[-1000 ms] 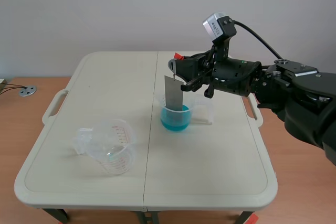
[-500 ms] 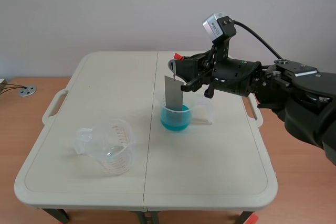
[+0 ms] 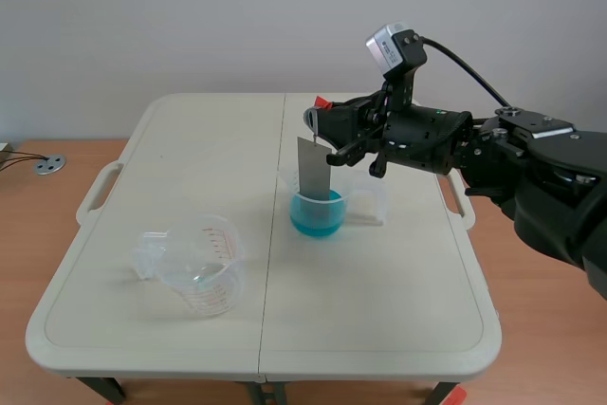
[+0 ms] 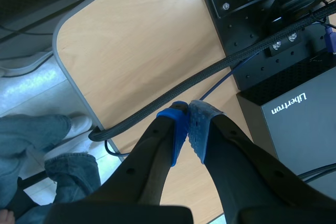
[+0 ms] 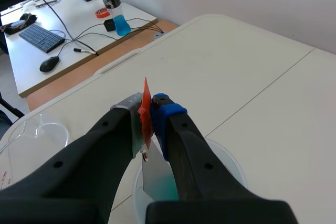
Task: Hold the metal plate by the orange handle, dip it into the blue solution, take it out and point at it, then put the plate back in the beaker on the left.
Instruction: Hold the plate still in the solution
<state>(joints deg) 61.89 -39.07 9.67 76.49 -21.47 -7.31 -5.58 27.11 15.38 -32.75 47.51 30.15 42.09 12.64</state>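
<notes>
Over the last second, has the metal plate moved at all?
No. The metal plate lines up with the beaker of blue solution exactly as before, with its lower end inside it.
</notes>
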